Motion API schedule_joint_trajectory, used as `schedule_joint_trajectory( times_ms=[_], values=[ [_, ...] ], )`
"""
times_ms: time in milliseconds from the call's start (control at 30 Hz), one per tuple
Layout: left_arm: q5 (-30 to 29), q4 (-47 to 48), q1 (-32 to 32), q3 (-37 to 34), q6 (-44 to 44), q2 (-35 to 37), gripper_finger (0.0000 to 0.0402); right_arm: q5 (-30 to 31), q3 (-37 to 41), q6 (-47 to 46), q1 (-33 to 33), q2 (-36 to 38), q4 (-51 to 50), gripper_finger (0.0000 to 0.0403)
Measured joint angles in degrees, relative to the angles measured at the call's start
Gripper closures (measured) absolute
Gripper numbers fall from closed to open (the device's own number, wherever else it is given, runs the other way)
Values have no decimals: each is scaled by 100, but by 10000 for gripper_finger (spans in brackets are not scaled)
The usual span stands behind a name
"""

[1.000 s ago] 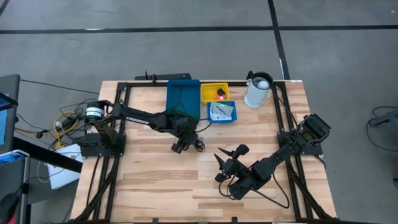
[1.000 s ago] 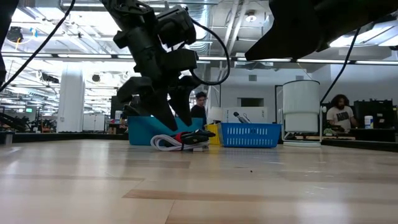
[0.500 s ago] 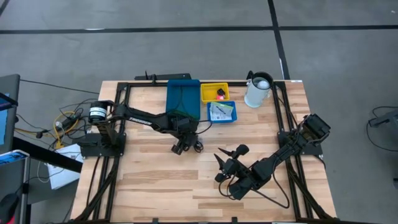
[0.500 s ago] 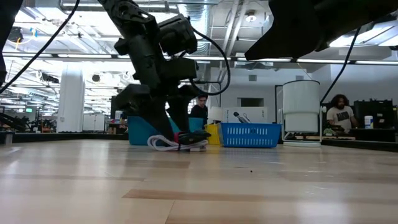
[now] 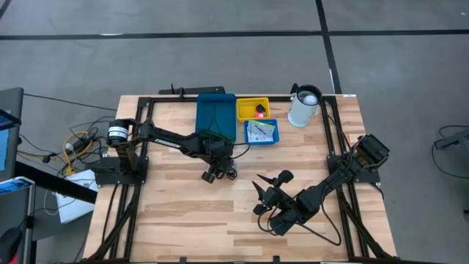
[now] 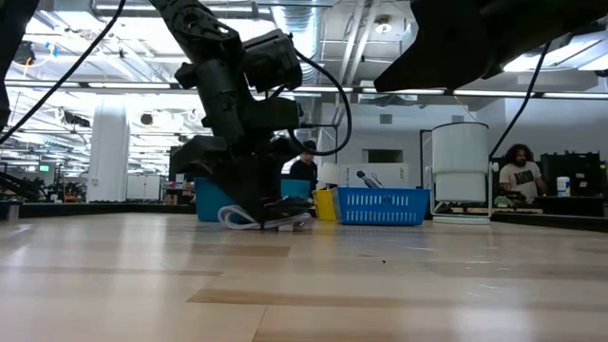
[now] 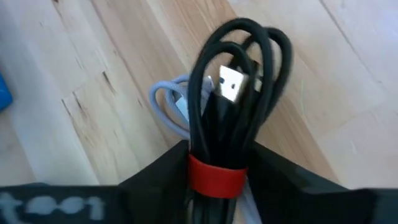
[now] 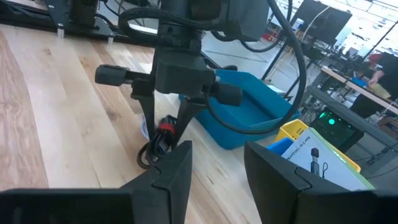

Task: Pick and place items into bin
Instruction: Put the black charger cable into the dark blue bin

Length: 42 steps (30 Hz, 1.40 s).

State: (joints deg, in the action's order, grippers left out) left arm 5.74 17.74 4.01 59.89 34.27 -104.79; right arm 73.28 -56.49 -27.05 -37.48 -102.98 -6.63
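Wooden slats of the table (image 5: 183, 220) are carrying three containers along the far side: a large blue bin (image 5: 215, 116), a yellow tray (image 5: 253, 108) holding a small black-and-red piece (image 5: 259, 112), and a blue basket (image 5: 261, 132) holding a white card (image 5: 258, 130). I am seeing a white jug (image 5: 303, 107) standing beside them near the far right corner. I am holding the left gripper (image 5: 214, 171) down at the table just in front of the blue bin, and its fingers are pinching a coiled black cable (image 7: 239, 106) at its red band (image 7: 215, 176); a white cable (image 7: 173, 106) is lying on the wood directly beside it, touching the black coil. From table height, the bundle is resting on the surface beneath the gripper. I am keeping the right gripper (image 5: 265, 196) waiting over the middle-right of the table, well apart from the cables, with its jaws standing partly spread and holding nothing. People are sitting in the room behind the table.
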Motion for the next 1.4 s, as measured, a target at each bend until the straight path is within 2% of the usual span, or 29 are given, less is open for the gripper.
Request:
schedule_joint_trajectory(
  times_ms=[267, 600, 733, 1167, 1400],
  values=[
    [-22, 75, -95, 12, -3, 15, 317, 1, 0, -1, 1, 0, -2, 265],
    [-248, 149, -274, 50, 4, 17, 320, 2, -2, 0, 1, 0, -2, 265],
    [-252, 607, -329, 304, 18, 5, 320, 2, 0, 0, 1, 0, -4, 266],
    [-252, 1224, -474, 1137, 82, 4, 319, -43, 0, -2, -1, 0, -2, 264],
    [-599, 2359, -300, 2040, 80, 4, 329, -264, 0, -7, 7, 0, 0, 266]
  ],
)
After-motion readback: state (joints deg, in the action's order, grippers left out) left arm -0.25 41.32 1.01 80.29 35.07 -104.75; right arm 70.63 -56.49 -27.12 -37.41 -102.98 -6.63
